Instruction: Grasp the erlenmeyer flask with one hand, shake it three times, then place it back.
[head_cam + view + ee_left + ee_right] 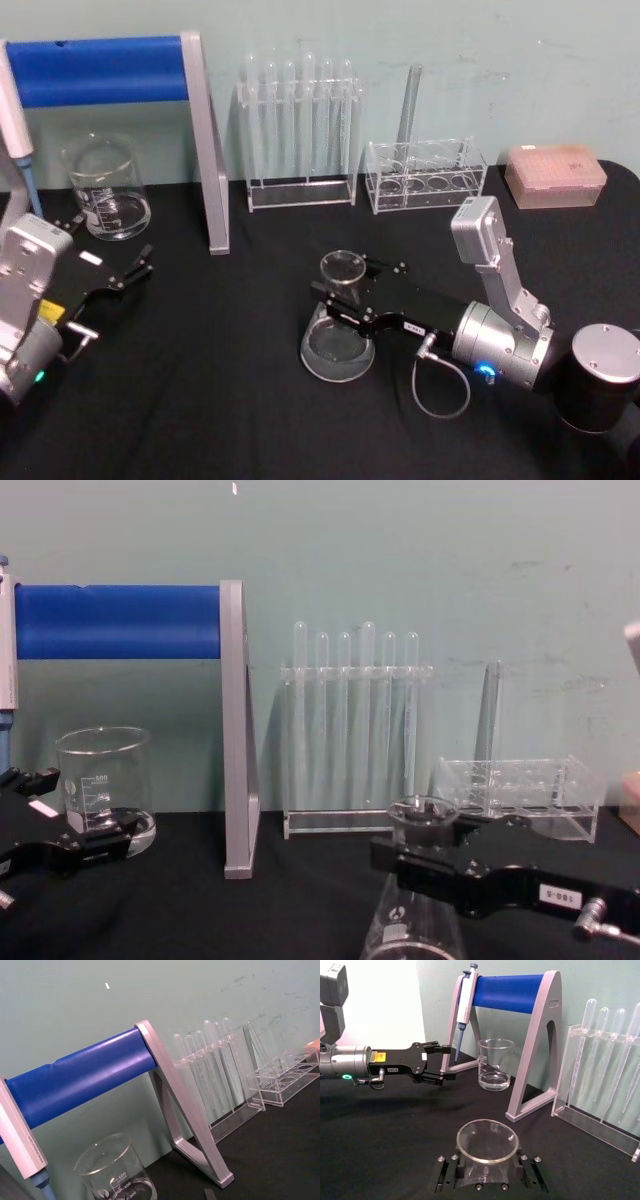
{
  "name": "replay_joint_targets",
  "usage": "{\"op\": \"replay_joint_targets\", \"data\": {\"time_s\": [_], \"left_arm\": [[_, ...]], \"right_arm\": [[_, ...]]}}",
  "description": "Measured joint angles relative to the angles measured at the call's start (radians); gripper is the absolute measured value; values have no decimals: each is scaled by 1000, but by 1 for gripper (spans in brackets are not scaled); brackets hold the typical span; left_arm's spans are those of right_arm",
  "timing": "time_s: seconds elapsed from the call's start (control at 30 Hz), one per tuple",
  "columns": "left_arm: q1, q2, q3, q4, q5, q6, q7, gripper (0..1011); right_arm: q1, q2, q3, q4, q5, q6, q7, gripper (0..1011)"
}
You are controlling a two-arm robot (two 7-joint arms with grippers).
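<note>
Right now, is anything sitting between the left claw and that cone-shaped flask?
No. The head view shows only bare black cloth between the open left gripper and the erlenmeyer flask, whose neck the right gripper is closing on.

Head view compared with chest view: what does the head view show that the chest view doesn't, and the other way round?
Head view: the pink tip box in full at the right rear, the right arm's silver wrist, and the erlenmeyer flask standing on the black table. Chest view: the flask's white logo side-on, the beaker with its printed scale, and the numbered sticker. Both: the right gripper closing on the flask's neck, the open left gripper near the beaker, the blue-barred stand, and the tall rack and low rack.
</note>
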Motion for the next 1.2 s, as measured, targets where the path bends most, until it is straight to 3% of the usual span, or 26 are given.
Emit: {"op": "replay_joint_targets", "data": {"time_s": [0.13,0.53,1.2], "left_arm": [[0,0,0,0,0,0,0,1001],[0,0,0,0,0,0,0,1001],[0,0,0,0,0,0,0,1001]], "right_arm": [[0,0,0,0,0,0,0,450],[-8,0,11,-13,3,0,-6,450],[-44,38,77,-213,1,57,-83,450]]}}
